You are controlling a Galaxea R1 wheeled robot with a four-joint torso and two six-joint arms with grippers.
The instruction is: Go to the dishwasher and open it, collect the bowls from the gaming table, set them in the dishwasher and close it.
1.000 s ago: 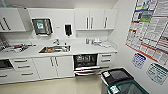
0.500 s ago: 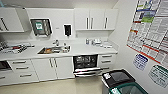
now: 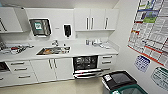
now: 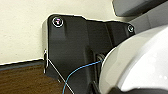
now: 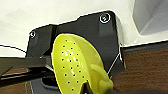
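Judging from how things lie, the task is well past its middle: the dishwasher [image 3: 85, 65] under the worktop [image 3: 82, 50] stands open, its steel door [image 3: 86, 73] folded down toward the floor and the dark racks showing, so the opening step is done. A yellow-green bowl [image 5: 75, 67] with small dark speckles shows large in the right wrist view, tilted on edge and apparently pinched at its rim by the right gripper [image 5: 87, 87], so at least one bowl seems collected; it has not yet gone into the racks, and the door is not yet closed. A pale rounded shape [image 4: 137, 65] bulks near the left wrist camera, but whether it is a bowl or part of the robot I cannot tell, nor can I tell how the left hand stands. The white worktop carries a sink [image 3: 53, 50] near its middle, some clutter toward its left end and small items by the back wall near its right corner. White cabinets [image 3: 95, 22] hang above, a poster [image 3: 150, 30] covers the right wall, and a dark-lidded bin [image 3: 120, 80] stands on the floor just beside the open door.
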